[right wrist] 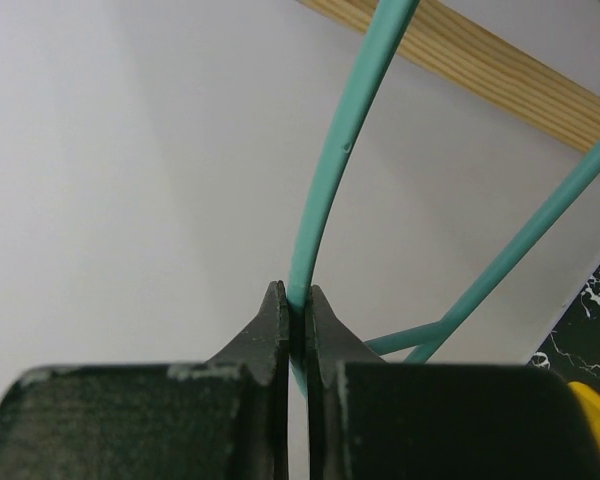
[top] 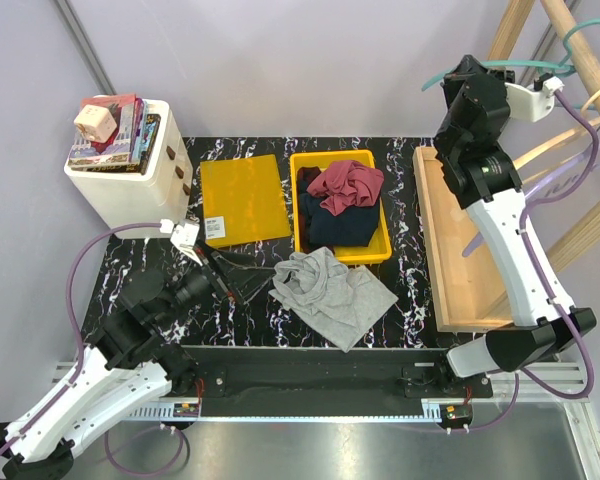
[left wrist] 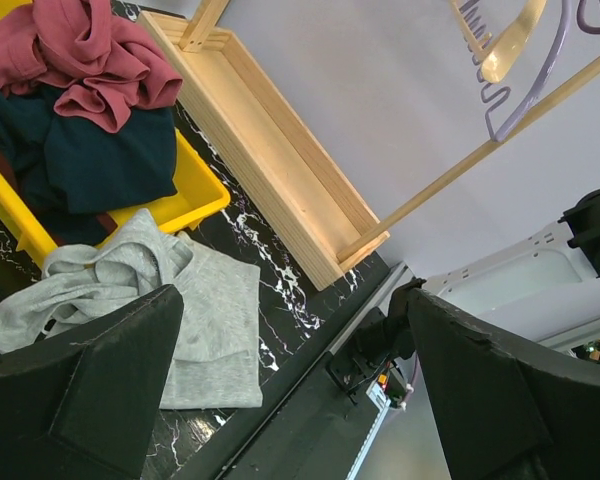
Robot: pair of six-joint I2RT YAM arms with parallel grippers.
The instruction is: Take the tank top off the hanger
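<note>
Up at the far right, the right arm (top: 505, 235) has its jaws pinched tight on the teal hanger (right wrist: 342, 150), lifting it high by the wooden rack (top: 508, 30), bare of cloth. The grey tank top (top: 330, 295) lies crumpled on the bench (top: 405, 290), just near of the yellow bin (top: 298, 215). The left arm (top: 130, 345) hovers high beside it, jaws spread wide and empty. The garment looks free already.
</note>
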